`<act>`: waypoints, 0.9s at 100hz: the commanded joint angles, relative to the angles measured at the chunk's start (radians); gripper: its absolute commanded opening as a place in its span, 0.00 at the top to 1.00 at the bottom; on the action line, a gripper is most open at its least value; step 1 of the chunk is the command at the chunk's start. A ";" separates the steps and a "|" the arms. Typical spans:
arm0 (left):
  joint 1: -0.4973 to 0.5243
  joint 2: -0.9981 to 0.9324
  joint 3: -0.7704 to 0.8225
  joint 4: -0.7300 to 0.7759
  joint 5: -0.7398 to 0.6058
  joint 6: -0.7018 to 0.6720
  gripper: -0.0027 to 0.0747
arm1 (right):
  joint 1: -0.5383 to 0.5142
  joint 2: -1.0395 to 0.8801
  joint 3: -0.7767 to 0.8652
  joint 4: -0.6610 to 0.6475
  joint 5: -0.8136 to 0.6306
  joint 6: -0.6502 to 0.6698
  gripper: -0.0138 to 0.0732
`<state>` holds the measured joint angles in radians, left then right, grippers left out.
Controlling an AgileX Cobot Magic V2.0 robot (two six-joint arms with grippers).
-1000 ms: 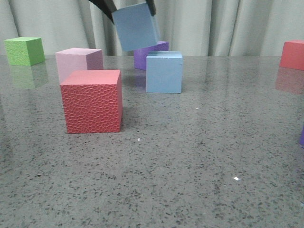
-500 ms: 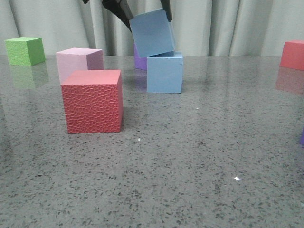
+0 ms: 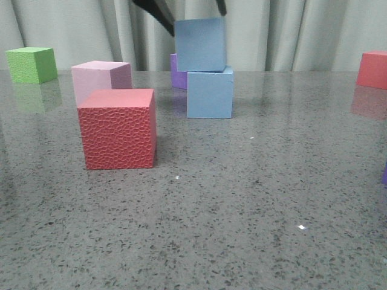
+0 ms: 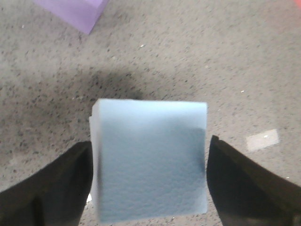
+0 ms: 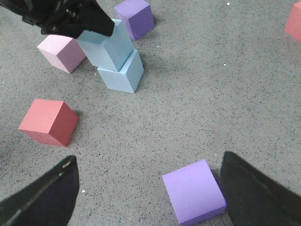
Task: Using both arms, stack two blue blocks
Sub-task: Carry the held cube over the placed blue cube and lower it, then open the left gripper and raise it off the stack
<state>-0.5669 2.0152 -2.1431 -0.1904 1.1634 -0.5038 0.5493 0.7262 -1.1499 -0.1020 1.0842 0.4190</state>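
Observation:
One pale blue block (image 3: 210, 93) stands on the table. The second blue block (image 3: 199, 44) rests level on top of it, shifted slightly left. My left gripper (image 3: 196, 21) comes down from above, and its dark fingers (image 3: 158, 10) are opening to let go of the upper block. In the left wrist view the upper block (image 4: 150, 162) fills the gap of the left gripper (image 4: 149, 188) and hides the lower block. The right wrist view shows the upper block (image 5: 106, 44), the lower block (image 5: 121, 73) and the left gripper (image 5: 66, 16). My right gripper (image 5: 150, 197) is open, far from the stack.
A red textured cube (image 3: 118, 128) and a pink cube (image 3: 100, 78) stand left of the stack. A green cube (image 3: 31, 64) is far left, a purple cube (image 3: 176, 75) behind the stack, a red cube (image 3: 372, 69) far right. Another purple cube (image 5: 194, 190) lies under my right gripper.
My left gripper has carried the tilted upper blue block right and down. It now sits level on the lower blue block.

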 commanded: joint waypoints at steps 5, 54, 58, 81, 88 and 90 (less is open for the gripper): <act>-0.009 -0.060 -0.078 -0.025 -0.037 0.009 0.32 | 0.000 -0.001 -0.023 -0.025 -0.062 -0.008 0.14; -0.017 -0.122 -0.127 0.157 0.093 0.053 0.33 | 0.000 -0.001 -0.017 -0.073 -0.064 -0.008 0.14; -0.025 -0.137 -0.127 0.198 0.105 0.057 0.33 | 0.000 -0.001 -0.010 -0.080 -0.067 -0.008 0.14; -0.070 -0.259 -0.026 0.359 0.105 0.073 0.33 | 0.000 -0.044 0.070 -0.135 -0.126 -0.008 0.14; -0.072 -0.302 0.032 0.373 0.101 0.073 0.33 | 0.000 -0.082 0.101 -0.138 -0.157 -0.008 0.14; -0.072 -0.312 0.051 0.373 0.099 0.073 0.33 | 0.000 -0.094 0.111 -0.142 -0.167 -0.008 0.14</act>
<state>-0.6304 1.8010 -2.1303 0.1453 1.2601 -0.4330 0.5493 0.6751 -1.0479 -0.2058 1.0244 0.4190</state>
